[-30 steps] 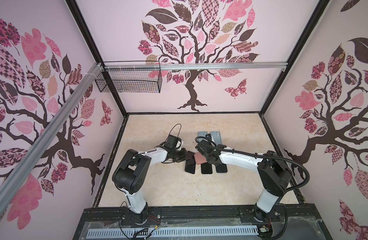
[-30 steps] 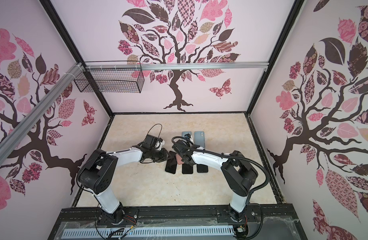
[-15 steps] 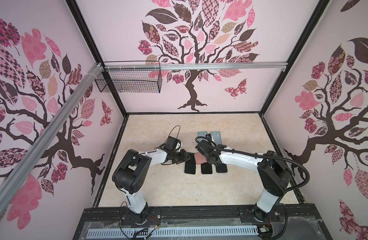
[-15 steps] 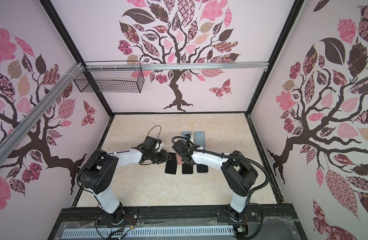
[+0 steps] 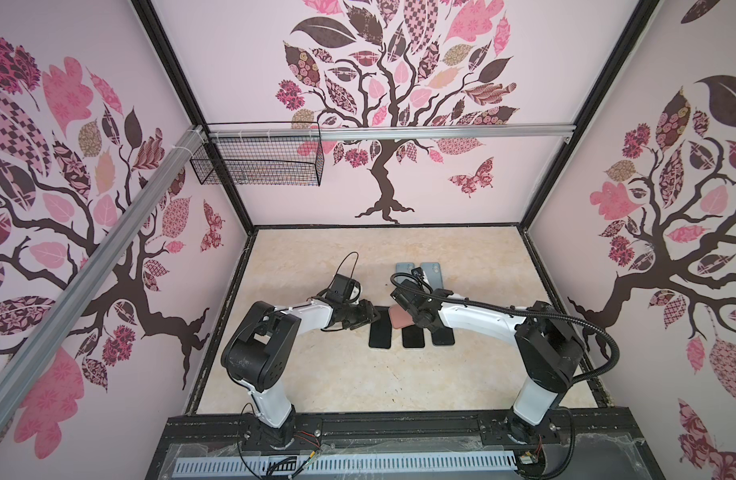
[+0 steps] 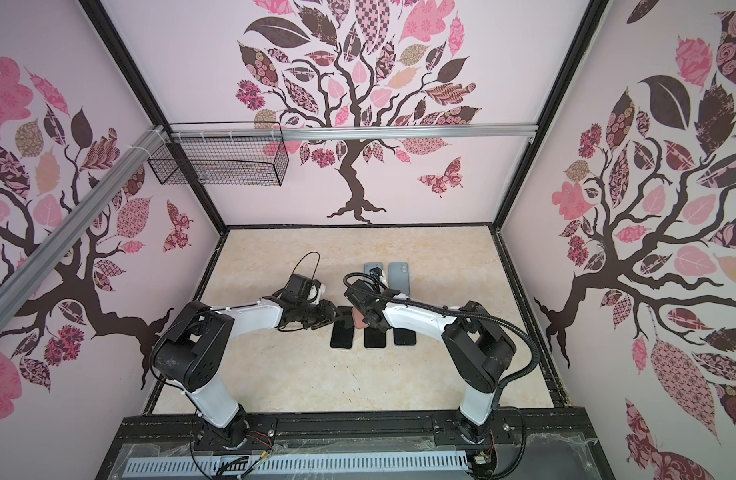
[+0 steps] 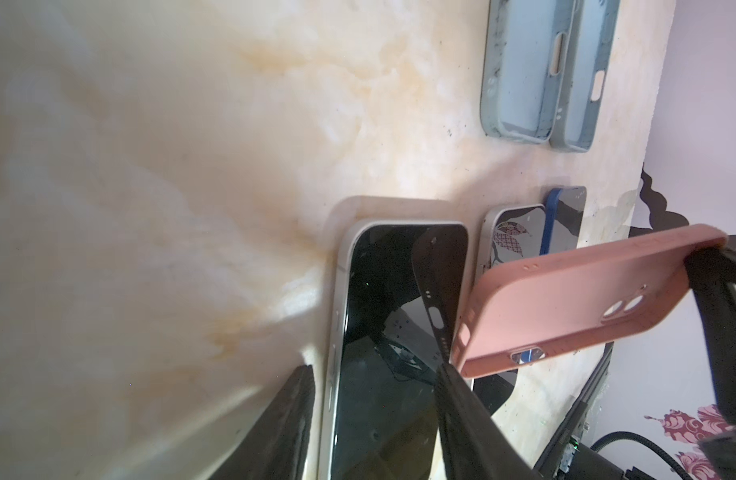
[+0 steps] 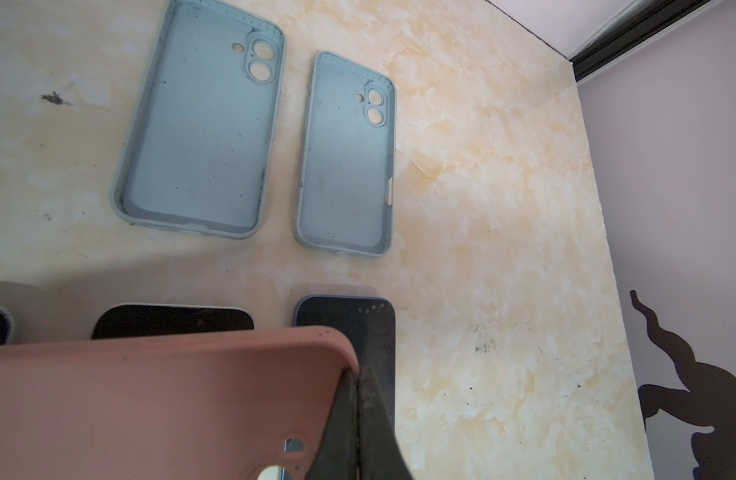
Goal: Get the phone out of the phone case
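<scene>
Nearby, matte pink case (image 7: 566, 299) hangs beside glossy phone (image 7: 383, 299).

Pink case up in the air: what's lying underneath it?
The middle dark-screened phone lies beneath the pink case. In a top view its near end shows; its far end is covered.

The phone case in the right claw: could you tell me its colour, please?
The phone case is salmon pink; the left wrist view shows it best.
</scene>
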